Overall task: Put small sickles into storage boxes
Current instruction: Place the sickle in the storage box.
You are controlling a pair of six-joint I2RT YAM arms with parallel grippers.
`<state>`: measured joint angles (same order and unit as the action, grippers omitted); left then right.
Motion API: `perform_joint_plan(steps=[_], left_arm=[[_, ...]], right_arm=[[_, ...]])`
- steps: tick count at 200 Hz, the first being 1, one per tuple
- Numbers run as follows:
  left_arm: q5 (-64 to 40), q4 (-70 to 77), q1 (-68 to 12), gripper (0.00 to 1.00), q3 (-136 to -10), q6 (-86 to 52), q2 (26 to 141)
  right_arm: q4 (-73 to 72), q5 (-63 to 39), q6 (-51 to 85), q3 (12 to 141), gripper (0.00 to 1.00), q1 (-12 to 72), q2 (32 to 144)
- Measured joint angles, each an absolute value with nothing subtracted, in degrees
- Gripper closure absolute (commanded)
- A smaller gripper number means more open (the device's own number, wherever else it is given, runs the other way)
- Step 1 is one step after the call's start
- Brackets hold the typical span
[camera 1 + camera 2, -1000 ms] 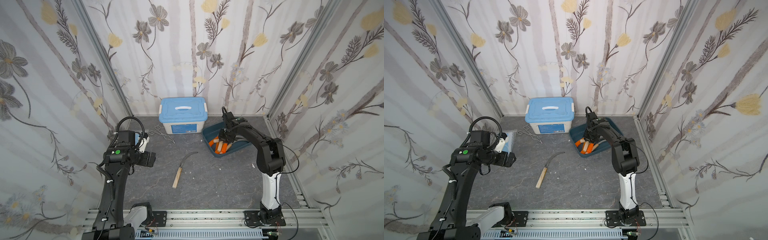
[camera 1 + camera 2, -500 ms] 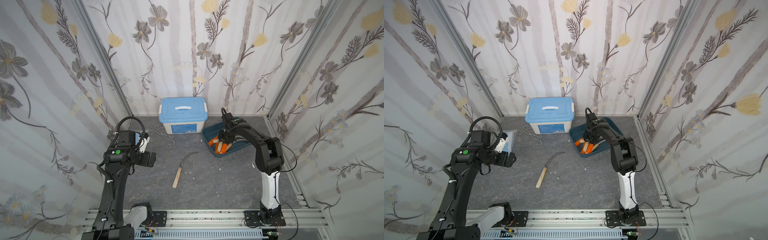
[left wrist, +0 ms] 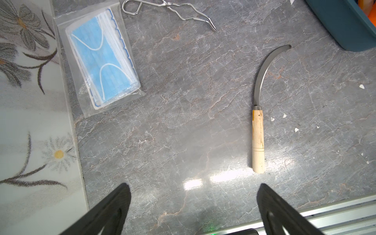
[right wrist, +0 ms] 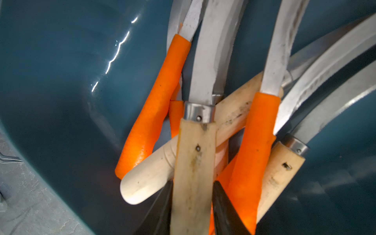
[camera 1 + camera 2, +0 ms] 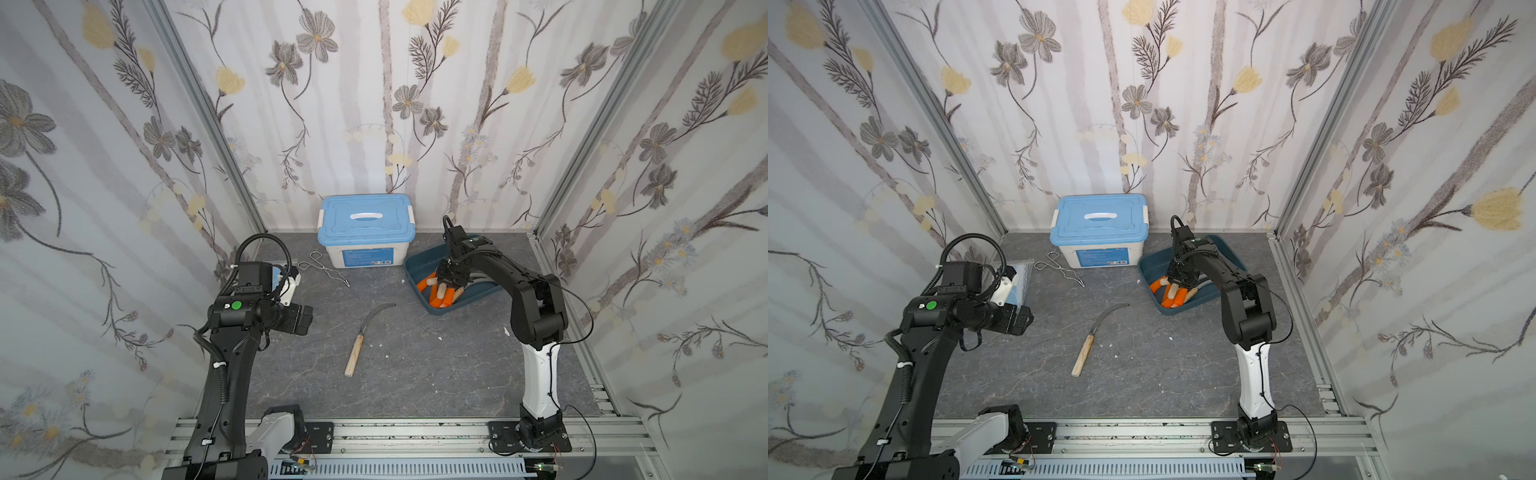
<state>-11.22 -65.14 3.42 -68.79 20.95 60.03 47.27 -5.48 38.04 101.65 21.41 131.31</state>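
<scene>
the teal tray (image 5: 412,276) sits at 2 o'clock from the worktop (image 5: 415,374) centre and holds heaped sickles (image 5: 441,296), their blades mostly hidden under the right arm. the right pincer (image 4: 192,183) straddles a wooden-handled sickle (image 4: 193,162) on the heap; i cannot tell whether it grips. the left pincer (image 3: 193,186) gapes wide, empty. a lone sickle (image 5: 355,353) lies mid-worktop.
</scene>
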Motion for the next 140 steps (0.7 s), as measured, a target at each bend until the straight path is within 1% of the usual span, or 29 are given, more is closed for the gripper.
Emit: perform_joint_plan(steps=[86, 140], left_arm=[[-12.88, -68.25, 2.04, 0.00, -68.79, 22.52, 59.05], [-14.81, -68.40, -1.21, 0.00, -65.58, 23.70, 59.18]], right_arm=[[48.84, -3.97, 37.80, 101.80, 0.60, 21.41, 128.29], [50.02, -3.31, 37.21, 102.89, 0.57, 21.41, 124.53]])
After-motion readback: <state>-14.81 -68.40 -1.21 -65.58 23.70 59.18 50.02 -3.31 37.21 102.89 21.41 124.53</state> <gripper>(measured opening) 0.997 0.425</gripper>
